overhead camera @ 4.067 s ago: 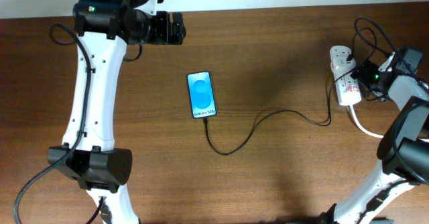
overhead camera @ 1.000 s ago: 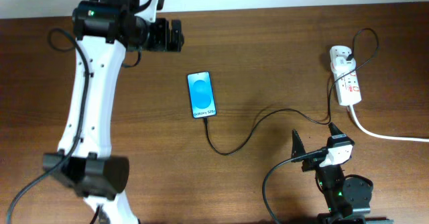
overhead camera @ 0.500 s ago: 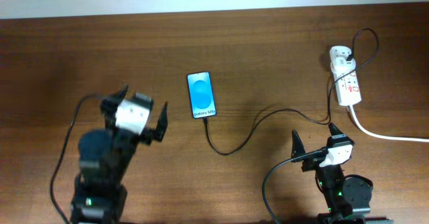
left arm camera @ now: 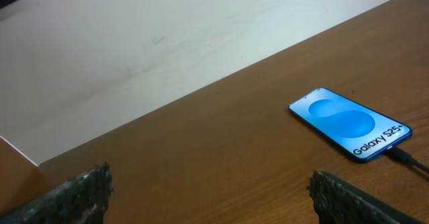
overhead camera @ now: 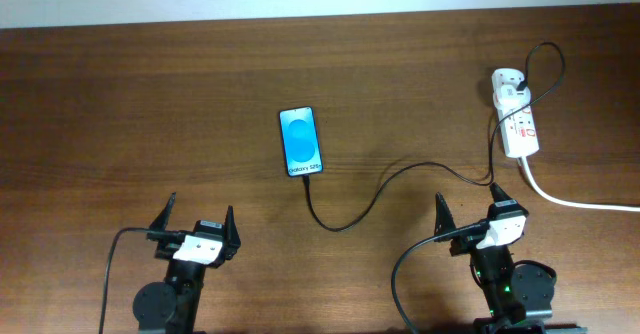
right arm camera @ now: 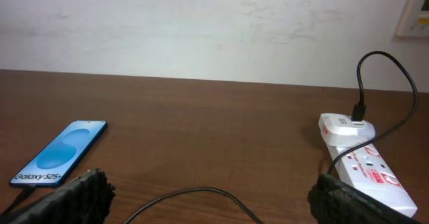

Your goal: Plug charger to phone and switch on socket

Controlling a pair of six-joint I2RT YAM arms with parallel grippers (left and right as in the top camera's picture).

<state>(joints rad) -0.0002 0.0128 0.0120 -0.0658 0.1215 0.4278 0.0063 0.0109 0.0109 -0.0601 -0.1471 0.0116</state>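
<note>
The phone (overhead camera: 301, 141) lies flat mid-table with its blue screen up; it also shows in the left wrist view (left arm camera: 349, 124) and the right wrist view (right arm camera: 60, 153). The charger cable (overhead camera: 380, 186) runs from the phone's bottom edge, where its connector tip sits, to the white socket (overhead camera: 515, 125) at the far right, where its plug is inserted (right arm camera: 357, 114). The left gripper (overhead camera: 197, 236) is open and empty near the front left edge. The right gripper (overhead camera: 468, 216) is open and empty near the front right, with the cable lying just beyond it.
The socket's thick white cord (overhead camera: 580, 202) trails off to the right edge. A pale wall (right arm camera: 201, 29) stands behind the table's far edge.
The left arm has folded back from the far left of the table to a low pose at the front edge. The right arm pulled back from the socket earlier and now stays still.
</note>
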